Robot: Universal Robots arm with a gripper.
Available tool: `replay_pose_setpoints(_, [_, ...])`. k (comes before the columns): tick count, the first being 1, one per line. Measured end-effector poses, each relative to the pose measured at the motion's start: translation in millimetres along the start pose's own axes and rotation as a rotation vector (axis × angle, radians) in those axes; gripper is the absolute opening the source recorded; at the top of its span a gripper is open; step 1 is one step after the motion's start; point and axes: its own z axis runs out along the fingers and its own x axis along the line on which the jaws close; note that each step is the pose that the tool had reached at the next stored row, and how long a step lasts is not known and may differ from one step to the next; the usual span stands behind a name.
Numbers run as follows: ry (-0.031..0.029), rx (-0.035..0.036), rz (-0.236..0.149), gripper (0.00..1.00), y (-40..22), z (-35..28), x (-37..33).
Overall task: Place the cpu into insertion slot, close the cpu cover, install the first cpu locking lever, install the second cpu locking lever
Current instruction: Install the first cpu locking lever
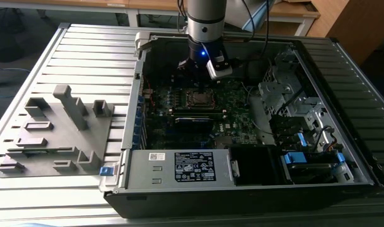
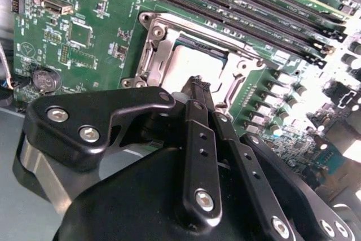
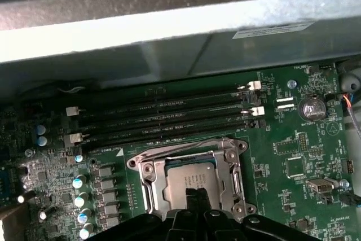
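The cpu (image 3: 189, 174) lies flat in the insertion slot (image 1: 199, 98) on the green motherboard (image 3: 293, 139), its dull silver top facing up. The cpu cover (image 3: 155, 182), a silver frame plate, lies down around it, and in the second wrist view the cpu (image 2: 194, 63) shows through the cover (image 2: 155, 55). My gripper (image 2: 198, 86) hangs just above the near edge of the socket with its two black fingers pressed together and nothing between them. In the exterior view the gripper (image 1: 198, 71) stands over the socket inside the open computer case.
Long black memory slots (image 3: 163, 117) run beside the socket, with the case wall (image 3: 169, 32) just beyond them. A coin battery (image 3: 310, 107) sits on the board. The exterior view also shows a grey fixture tray (image 1: 53, 132), the power supply (image 1: 179, 165) and drive bays (image 1: 293, 104).
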Motion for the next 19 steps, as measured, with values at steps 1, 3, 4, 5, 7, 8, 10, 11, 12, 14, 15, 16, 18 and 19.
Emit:
replay_pose_setpoints(1, [0.0008, 0.0001, 0.000, 0.11, 0.0, 0.1, -0.3])
replay_pose_setpoints(3, [0.0013, 0.0002, 0.000, 0.11, 0.0, 0.1, -0.3])
replay_pose_setpoints(4, [0.0013, 0.0002, 0.000, 0.11, 0.0, 0.1, -0.3])
replay_pose_setpoints(5, [0.0013, 0.0002, 0.000, 0.11, 0.0, 0.1, -0.3])
replay_pose_setpoints(7, [0.0013, 0.0002, 0.000, 0.11, 0.1, 0.1, -0.4])
replay_pose_setpoints(8, [0.0013, 0.0002, 0.000, 0.11, 0.0, 0.1, -0.4])
replay_pose_setpoints(10, [0.0029, 0.0003, -0.001, 0.11, 0.1, 0.1, -0.4])
replay_pose_setpoints(11, [0.0131, 0.0017, -0.001, 0.11, 0.2, 0.3, -0.6])
replay_pose_setpoints(12, [0.0237, 0.0037, 0.000, 0.11, 0.1, 0.3, -0.6])
replay_pose_setpoints(14, [0.0295, 0.0050, 0.000, 0.11, 0.1, 0.1, -0.6])
replay_pose_setpoints(15, [0.0302, 0.0052, 0.000, 0.11, 0.1, 0.1, -0.6])
replay_pose_setpoints(16, [0.0307, 0.0050, 0.000, 0.11, 0.1, 0.1, -0.6])
replay_pose_setpoints(18, [0.0342, -0.0167, 0.000, 0.11, 0.1, 0.2, -0.7])
replay_pose_setpoints(19, [0.0350, -0.0214, 0.000, 0.11, 0.1, 0.2, -0.7])
